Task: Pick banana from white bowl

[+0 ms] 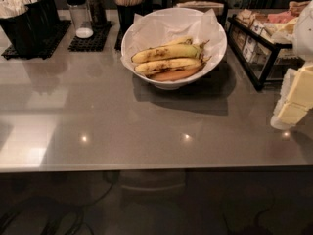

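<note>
Grey tabletop (122,126) holds the white bowl (171,85) by its far edge. Packet labels in the far-right corner rack (268,45) are unreadable. The gripper (296,99), cut off, hangs over the right edge; open or closed, I cannot tell. The banana (171,75) lies behind an orange-brown item in the bowl.

The gripper (295,99) hangs at right; the banana (172,75) lies in the white bowl (168,85).

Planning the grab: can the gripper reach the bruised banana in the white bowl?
Probably yes: the gripper hangs at the right, the banana lies behind an orange-brown item in the white bowl, though a black rack stands near the path.
</note>
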Robot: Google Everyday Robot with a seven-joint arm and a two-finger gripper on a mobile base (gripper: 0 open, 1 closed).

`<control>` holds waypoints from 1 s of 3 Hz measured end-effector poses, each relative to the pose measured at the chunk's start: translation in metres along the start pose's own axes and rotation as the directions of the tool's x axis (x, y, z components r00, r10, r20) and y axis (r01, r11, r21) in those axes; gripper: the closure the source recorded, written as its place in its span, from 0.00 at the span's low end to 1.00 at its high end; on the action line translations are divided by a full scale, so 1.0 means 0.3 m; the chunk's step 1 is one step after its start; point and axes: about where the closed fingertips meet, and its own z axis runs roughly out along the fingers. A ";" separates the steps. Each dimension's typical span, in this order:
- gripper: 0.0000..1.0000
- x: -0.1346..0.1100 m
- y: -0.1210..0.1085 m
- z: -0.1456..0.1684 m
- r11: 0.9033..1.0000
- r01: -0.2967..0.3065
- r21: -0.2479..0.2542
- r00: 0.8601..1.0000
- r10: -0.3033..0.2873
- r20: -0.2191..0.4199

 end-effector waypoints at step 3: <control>0.00 -0.090 -0.091 0.073 0.998 0.065 -0.013 0.995 -0.064 0.083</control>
